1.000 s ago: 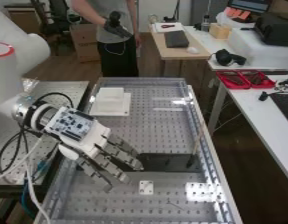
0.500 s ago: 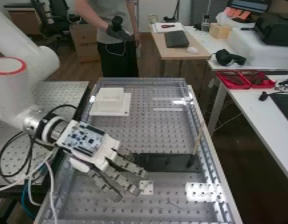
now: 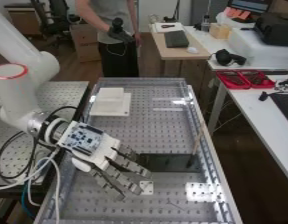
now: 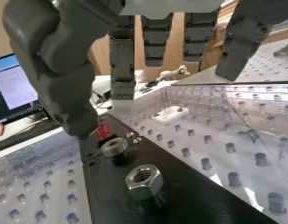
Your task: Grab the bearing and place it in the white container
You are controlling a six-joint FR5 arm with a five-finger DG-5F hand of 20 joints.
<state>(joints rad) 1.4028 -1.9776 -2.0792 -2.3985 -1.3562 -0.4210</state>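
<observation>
Where I reach over the perforated tabletop [image 3: 151, 132], I take twelve o'clock as its far end in the high view and read directions from my hand [image 3: 91, 145]. A second perforated surface [image 3: 63, 92] lies at eleven o'clock; a wooden desk [image 3: 173, 50] stands at one, red trays [image 3: 246, 80] sit at two on a white desk [image 3: 261, 115]. The white container [image 3: 109, 104] rests near twelve o'clock, and a black plate [image 3: 169, 162] lies at roughly three to four. My hand is released, its fingers straight and spread above the tabletop. In the wrist view, the bearing [image 4: 115, 147] lies flat on the black plate, near but apart from a hex nut [image 4: 143, 181]. Its ring face points up, with the axis through its hole about upright; being round, it shows me no long axis along the plate.
</observation>
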